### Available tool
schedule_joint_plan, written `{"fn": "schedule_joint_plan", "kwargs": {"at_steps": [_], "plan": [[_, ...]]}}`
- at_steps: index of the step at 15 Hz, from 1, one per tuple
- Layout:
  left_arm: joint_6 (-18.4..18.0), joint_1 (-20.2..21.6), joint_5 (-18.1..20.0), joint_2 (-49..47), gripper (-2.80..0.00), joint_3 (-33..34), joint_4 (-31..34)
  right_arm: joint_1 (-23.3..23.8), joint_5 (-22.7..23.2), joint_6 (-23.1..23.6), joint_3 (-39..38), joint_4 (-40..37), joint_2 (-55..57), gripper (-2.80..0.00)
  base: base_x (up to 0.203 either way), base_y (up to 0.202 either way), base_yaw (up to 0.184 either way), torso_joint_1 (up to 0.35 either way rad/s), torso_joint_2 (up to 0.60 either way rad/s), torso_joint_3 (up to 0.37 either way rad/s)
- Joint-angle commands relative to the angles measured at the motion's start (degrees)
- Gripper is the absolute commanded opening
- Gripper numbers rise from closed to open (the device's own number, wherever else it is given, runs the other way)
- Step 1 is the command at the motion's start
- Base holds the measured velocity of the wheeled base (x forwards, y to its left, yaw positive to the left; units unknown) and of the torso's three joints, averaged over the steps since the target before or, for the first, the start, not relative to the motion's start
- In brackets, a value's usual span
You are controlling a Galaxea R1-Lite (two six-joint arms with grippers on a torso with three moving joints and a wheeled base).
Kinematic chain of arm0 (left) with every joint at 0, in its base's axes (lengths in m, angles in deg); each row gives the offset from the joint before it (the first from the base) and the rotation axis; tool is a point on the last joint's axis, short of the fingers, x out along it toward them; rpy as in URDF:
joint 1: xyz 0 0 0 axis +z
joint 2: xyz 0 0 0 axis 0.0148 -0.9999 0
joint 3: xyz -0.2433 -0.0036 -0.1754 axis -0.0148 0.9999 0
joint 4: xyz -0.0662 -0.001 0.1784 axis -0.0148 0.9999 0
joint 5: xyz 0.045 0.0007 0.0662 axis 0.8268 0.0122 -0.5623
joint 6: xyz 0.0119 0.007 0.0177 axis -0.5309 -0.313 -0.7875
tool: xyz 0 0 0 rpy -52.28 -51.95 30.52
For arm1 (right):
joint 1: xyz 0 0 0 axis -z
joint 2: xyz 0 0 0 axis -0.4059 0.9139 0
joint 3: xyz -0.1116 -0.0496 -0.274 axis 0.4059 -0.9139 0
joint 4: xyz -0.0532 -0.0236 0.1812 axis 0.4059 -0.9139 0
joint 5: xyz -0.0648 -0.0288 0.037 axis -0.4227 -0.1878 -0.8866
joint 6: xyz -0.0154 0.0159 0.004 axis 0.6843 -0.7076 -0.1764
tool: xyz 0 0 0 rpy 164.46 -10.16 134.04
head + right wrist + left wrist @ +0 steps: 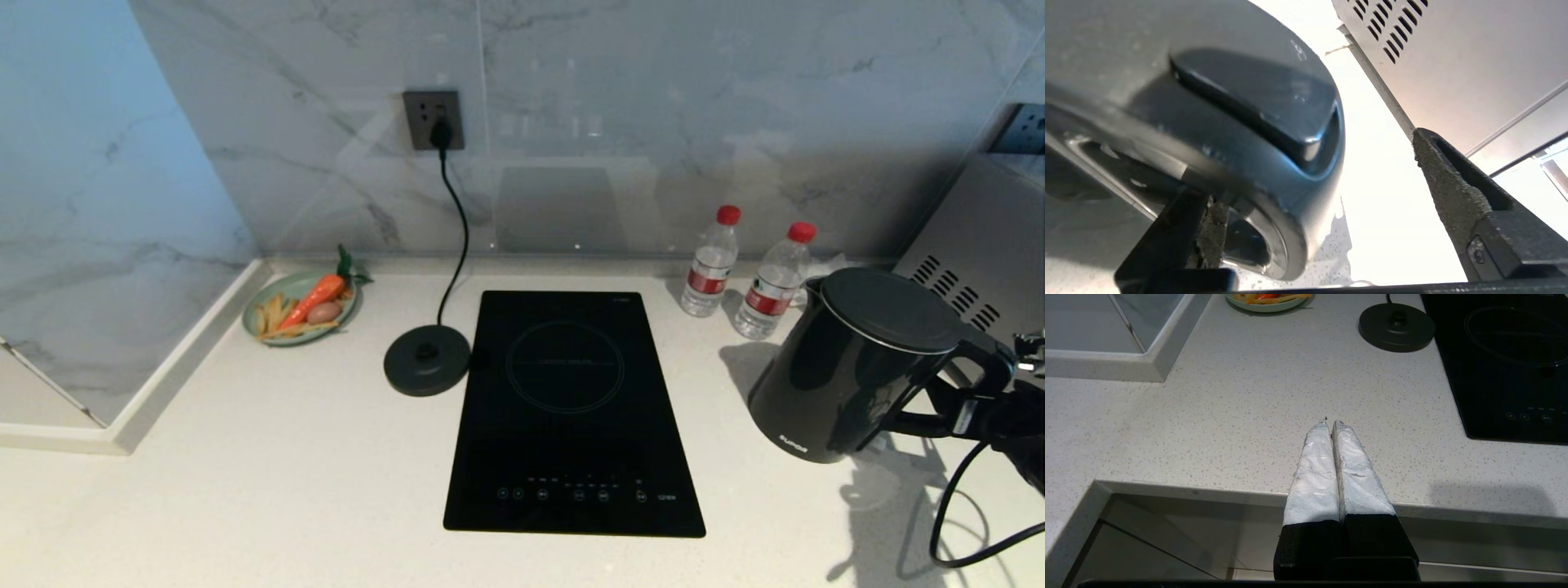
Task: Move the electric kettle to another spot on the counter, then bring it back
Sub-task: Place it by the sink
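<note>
At the bench's [269, 457] right end, the electric kettle [849, 367] sits off its power base [427, 359], tilted; right gripper [1306, 228] spread wide astride its handle, releasing or regrasping. Left gripper [1330, 424] clenched, empty, parked.

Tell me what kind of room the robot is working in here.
Most likely a home kitchen: a speckled stone counter with an inset glass cooktop, the electric kettle off its plugged-in power base, and a marble-look backsplash.

Two bottles [739, 273] (red caps); veggie plate [300, 307]; power base [427, 359].
</note>
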Motion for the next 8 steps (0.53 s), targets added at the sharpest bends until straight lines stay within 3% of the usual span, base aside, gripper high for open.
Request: {"fn": "schedule_joint_plan", "kwargs": {"at_steps": [1,6,8], "plan": [[0.0,0.1,0.0,0.0,-2.8,0.0,0.0,-0.2,0.0,0.1,-0.7,0.5,-0.8,0.0,0.0,0.0,0.0,0.0,0.0,0.0],[0.0,0.0,0.0,0.0,-2.8,0.0,0.0,-0.4,-1.1,1.7,-0.1,0.5,0.7,0.0,0.0,0.0,0.0,0.0,0.0,0.0],[0.0,0.0,0.0,0.0,-2.8,0.0,0.0,-1.2,-6.2,3.3,0.3,0.5,1.8,0.0,0.0,0.0,0.0,0.0,0.0,0.0]]}}
